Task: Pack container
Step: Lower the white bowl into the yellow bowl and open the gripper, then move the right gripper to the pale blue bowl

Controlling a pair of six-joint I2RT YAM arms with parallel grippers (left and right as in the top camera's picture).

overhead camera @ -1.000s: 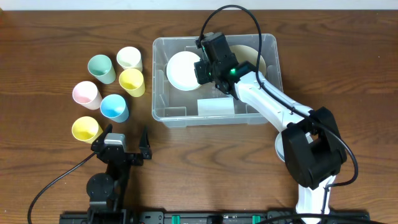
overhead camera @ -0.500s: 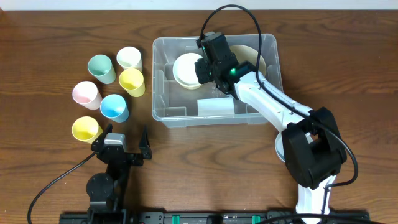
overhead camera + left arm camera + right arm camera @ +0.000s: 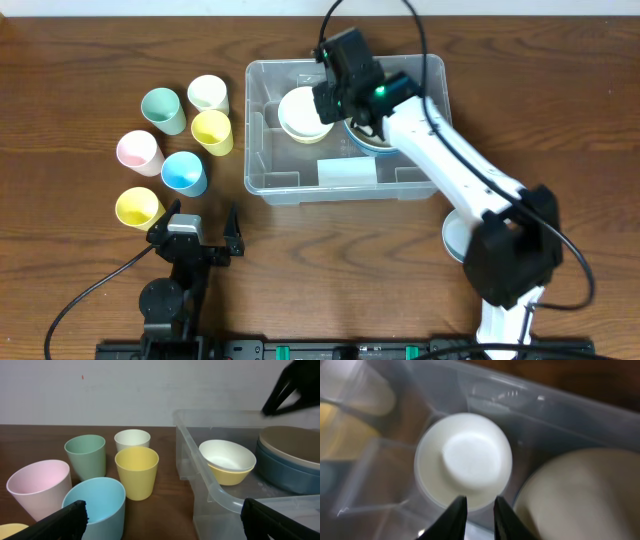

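Observation:
The clear container (image 3: pixel 262 150) stands on the table's far middle, its rim (image 3: pixel 200 467) also in the left wrist view. Inside it a white bowl (image 3: pixel 302 112) (image 3: pixel 226 455) (image 3: pixel 465 462) rests nested in a yellow bowl (image 3: pixel 227 476). Beside them a beige bowl (image 3: pixel 295 445) (image 3: pixel 580 495) sits on a blue bowl (image 3: pixel 285 477). My right gripper (image 3: pixel 335 98) (image 3: pixel 480 502) hovers over the white bowl's near rim, its jaws a narrow gap apart with nothing between them. Close to the container, my left gripper (image 3: pixel 200 238) (image 3: pixel 172 522) rests wide open near the front edge, holding nothing.
Several cups stand left of the container: green (image 3: pixel 163 110), white (image 3: pixel 208 94), yellow (image 3: pixel 212 131), pink (image 3: pixel 138 152), blue (image 3: pixel 184 172) and another yellow (image 3: pixel 138 207). A pale bowl (image 3: pixel 450 240) lies partly hidden under the right arm. A white label (image 3: pixel 347 172) marks the container's front.
A second ago my right gripper held the white bowl tilted over the container. The bowl now sits nested inside, and the gripper has let go and lifted slightly. The left arm has not moved.

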